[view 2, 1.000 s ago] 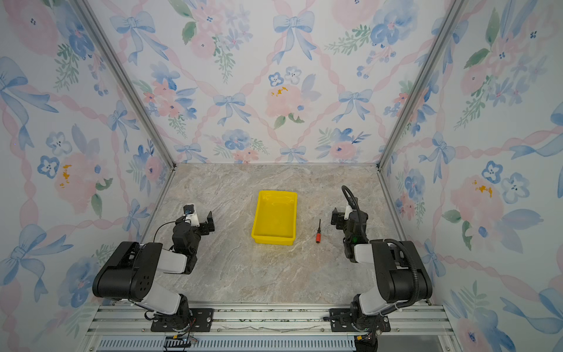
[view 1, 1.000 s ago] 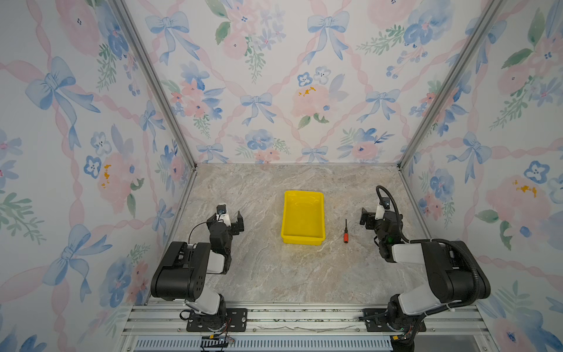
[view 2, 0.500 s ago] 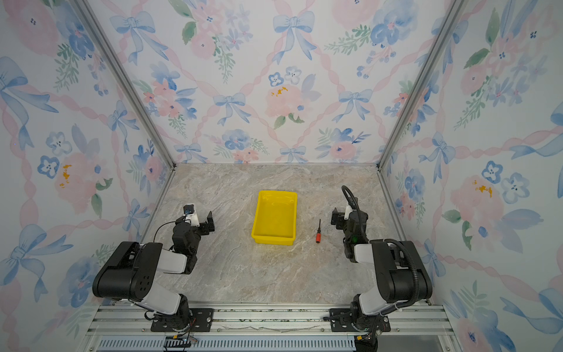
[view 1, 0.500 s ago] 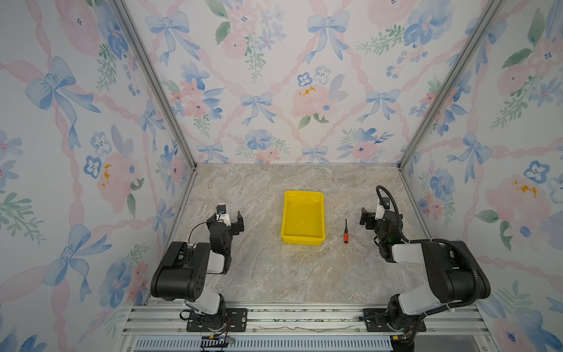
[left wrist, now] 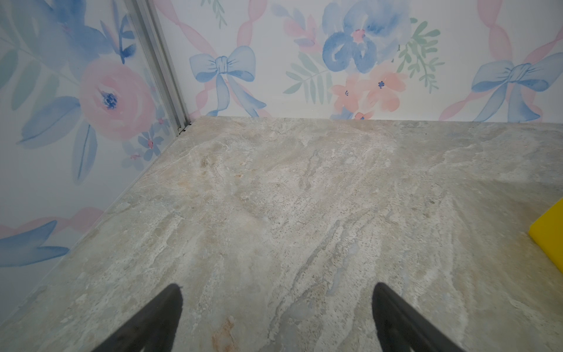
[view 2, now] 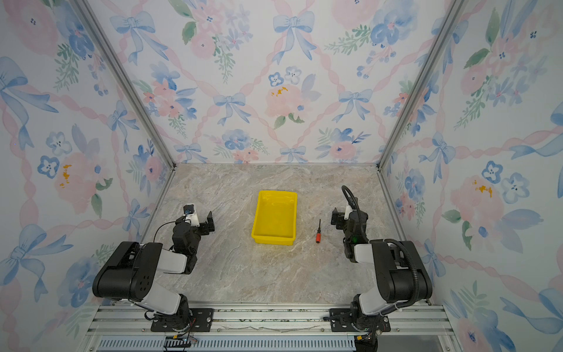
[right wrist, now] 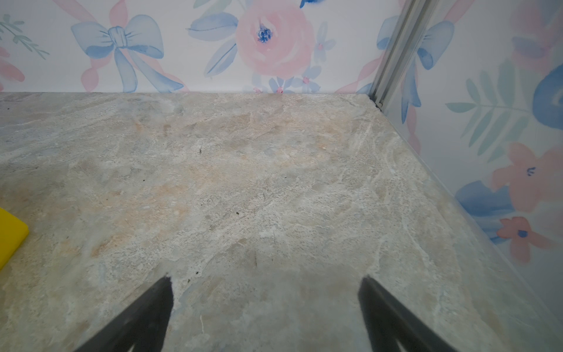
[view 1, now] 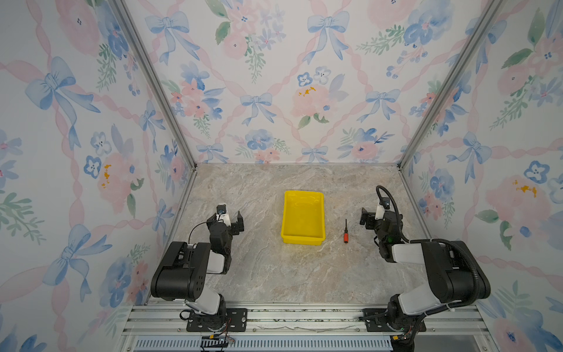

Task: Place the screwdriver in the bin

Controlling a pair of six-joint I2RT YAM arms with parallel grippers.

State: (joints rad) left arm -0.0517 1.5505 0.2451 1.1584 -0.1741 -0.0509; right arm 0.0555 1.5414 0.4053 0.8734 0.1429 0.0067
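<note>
Pickup is pending: screwdriver (view 1: 345, 233) lies just right of bin (view 1: 303, 240). Right claw (right wrist: 265, 279), wide and empty like left claw (left wrist: 277, 286), must reach its handle.

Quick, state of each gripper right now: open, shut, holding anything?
Left gripper: open, holding nothing.
Right gripper: open, holding nothing; the screwdriver lies on the table beside the bin.
</note>
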